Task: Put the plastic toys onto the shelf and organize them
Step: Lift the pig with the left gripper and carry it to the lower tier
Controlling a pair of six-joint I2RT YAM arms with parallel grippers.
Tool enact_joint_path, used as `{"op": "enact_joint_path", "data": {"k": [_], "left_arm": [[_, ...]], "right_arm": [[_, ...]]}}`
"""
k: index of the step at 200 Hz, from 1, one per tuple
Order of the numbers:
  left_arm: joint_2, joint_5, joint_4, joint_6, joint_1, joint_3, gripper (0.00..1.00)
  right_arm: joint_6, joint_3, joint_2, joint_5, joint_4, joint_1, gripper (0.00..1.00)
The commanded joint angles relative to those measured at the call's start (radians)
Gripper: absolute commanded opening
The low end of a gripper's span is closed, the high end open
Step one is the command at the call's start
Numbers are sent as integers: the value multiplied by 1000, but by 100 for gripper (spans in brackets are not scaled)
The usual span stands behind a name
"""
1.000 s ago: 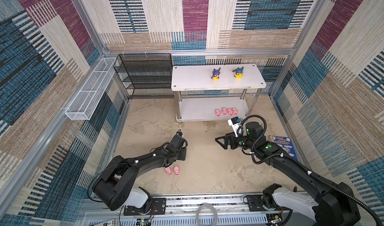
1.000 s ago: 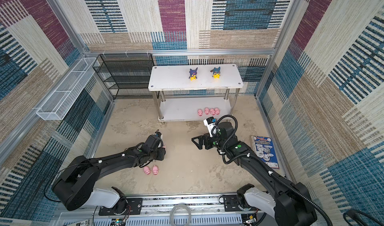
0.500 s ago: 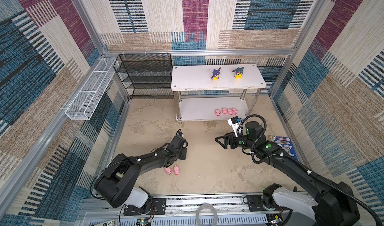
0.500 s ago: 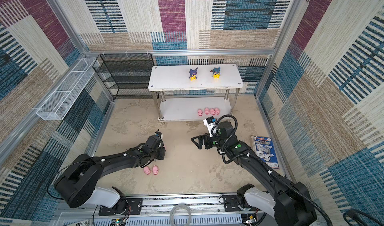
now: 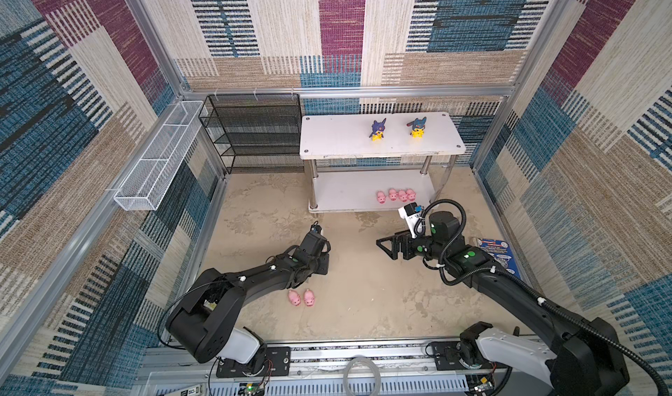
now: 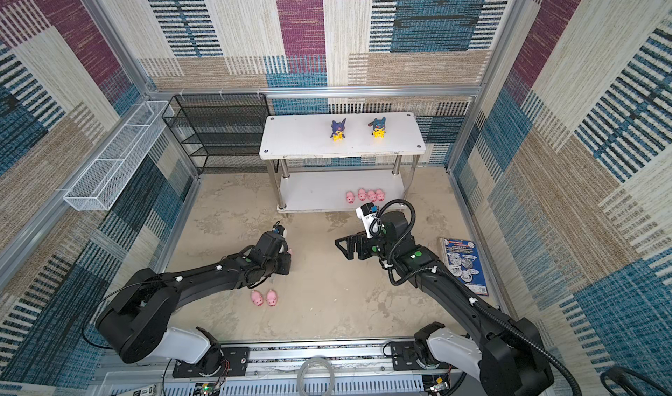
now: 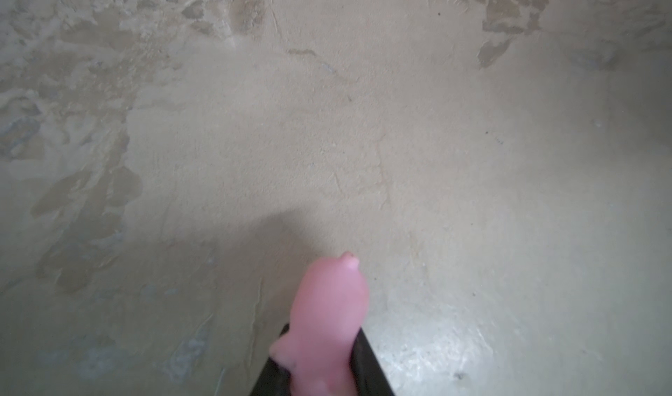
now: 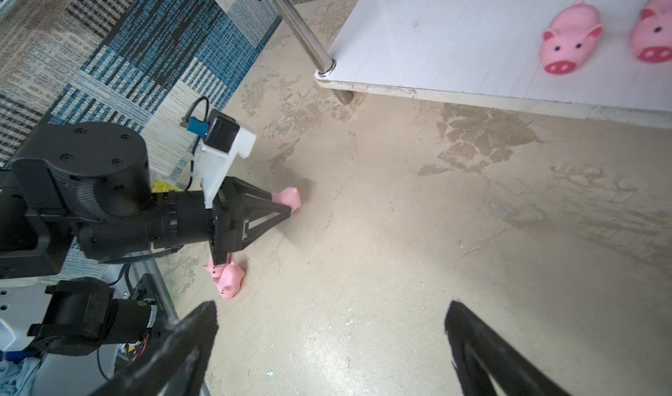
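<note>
My left gripper (image 7: 323, 339) is shut on a pink pig (image 7: 331, 296) low over the floor; in the right wrist view the pig (image 8: 290, 197) sticks out past the left gripper (image 8: 285, 208). Two more pigs (image 5: 302, 298) lie on the floor beside the left arm. The white shelf (image 5: 338, 136) carries two hooded yellow figurines (image 5: 378, 130) (image 5: 417, 128) on top and several pigs (image 5: 396, 195) on its lower tier. My right gripper (image 5: 387, 247) (image 8: 331, 325) hangs open and empty in front of the shelf.
A black wire-mesh rack (image 5: 254, 132) stands left of the shelf. A white wire basket (image 5: 156, 161) hangs on the left wall. A blue printed card (image 5: 496, 256) lies on the floor at the right wall.
The left gripper's jaws have closed in on the pink pig, and the arm has barely shifted. The right arm has not moved.
</note>
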Motion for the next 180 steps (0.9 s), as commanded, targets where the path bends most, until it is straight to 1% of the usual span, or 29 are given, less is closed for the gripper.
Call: {"op": "enact_joint_path", "data": {"k": [1,40,93,119,151,180], "left_arm": [[-6,1,-49,8,1,39,27],[43,-8,-90,20,2,159,28],[228,-24,-129,25,1,413,28],[319,-28,-134,29,1,541,28],[428,-20,-125,24,2,667,28],[503,-50,-130,7,4,758,28]], "right_arm": [[8,5,-16,48,6,0,100],[51,-7,-51,118,10,0,100],[84,2,-99,171,-7,0,100],[95,11,-111,177,-19,0,100],[89,31,-119,202,-56,0,100],[93,40,-139,220,-77,0,100]]}}
